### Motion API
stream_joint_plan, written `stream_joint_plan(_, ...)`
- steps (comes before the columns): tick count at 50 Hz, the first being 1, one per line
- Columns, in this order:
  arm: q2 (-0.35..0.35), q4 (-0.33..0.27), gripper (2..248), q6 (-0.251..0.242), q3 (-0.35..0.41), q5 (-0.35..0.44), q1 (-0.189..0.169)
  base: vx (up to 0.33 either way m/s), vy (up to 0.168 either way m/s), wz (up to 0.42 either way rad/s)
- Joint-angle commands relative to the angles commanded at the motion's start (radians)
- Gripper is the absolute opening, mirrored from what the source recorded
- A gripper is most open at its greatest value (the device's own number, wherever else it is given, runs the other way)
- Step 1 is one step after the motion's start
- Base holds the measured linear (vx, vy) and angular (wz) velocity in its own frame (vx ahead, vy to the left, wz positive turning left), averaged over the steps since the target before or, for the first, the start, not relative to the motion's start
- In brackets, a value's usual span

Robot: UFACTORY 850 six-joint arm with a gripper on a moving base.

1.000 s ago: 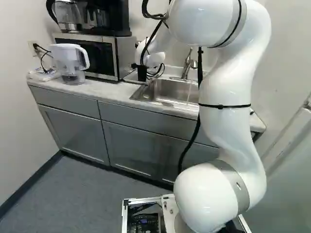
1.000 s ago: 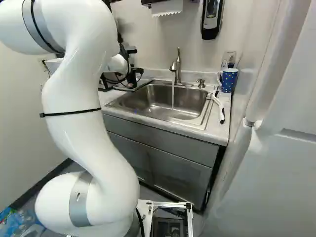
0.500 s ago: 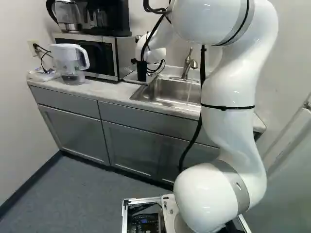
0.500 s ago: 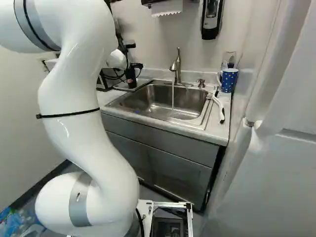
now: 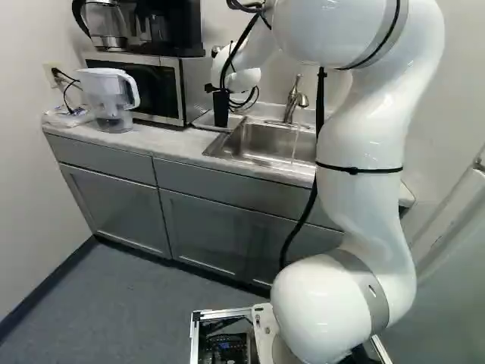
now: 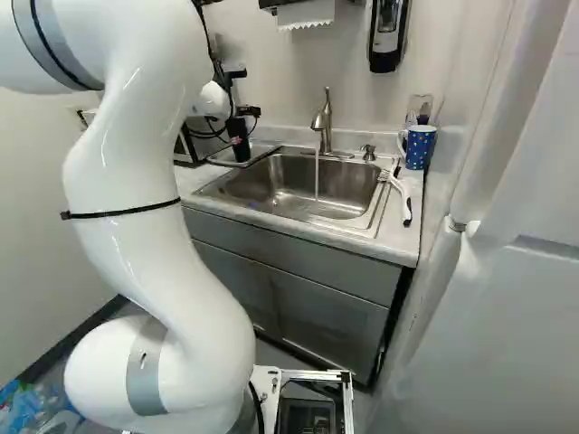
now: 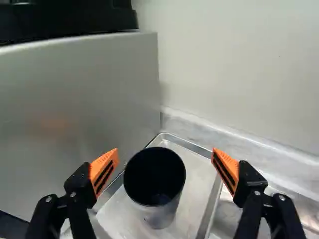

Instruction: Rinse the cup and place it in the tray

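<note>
1. Two orange pads (image 7: 105, 168) stand wide on the claw (image 7: 165, 150), one to each side of the dark cup (image 7: 154, 179). With twelve pointing out ahead of the claw, the cup sits slightly nearer the nine o'clock pad, visibly apart from both. Its mouth faces up, its long axis upright, and it stands in the metal tray (image 7: 193, 181). I judge it set down, so the next move should be a straight retreat; drifting toward three could nudge or tip it.

2. Left base view, twelve being away from the base: the cup lies at about eleven from the sink (image 5: 265, 138), and the pitcher (image 5: 112, 98) at nine from the cup. Of the base views, only this one shows the pitcher.

3. Right base view: the cup is at ten from the sink, where water (image 6: 317, 179) runs from the tap (image 6: 324, 117). Only here does the spotted mug (image 6: 419, 147) show, at two. Whether the rinse is done, I cannot tell.
</note>
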Motion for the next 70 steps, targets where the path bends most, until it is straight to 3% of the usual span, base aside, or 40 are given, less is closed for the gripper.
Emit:
stream_joint_plan(30,0.033,0.0,247,0.0,-0.024,0.0,-0.004,0.0,0.0,0.0)
stream_joint_plan(70,0.165,0.0,247,0.0,0.042,0.0,-0.089,0.0,0.0,0.0)
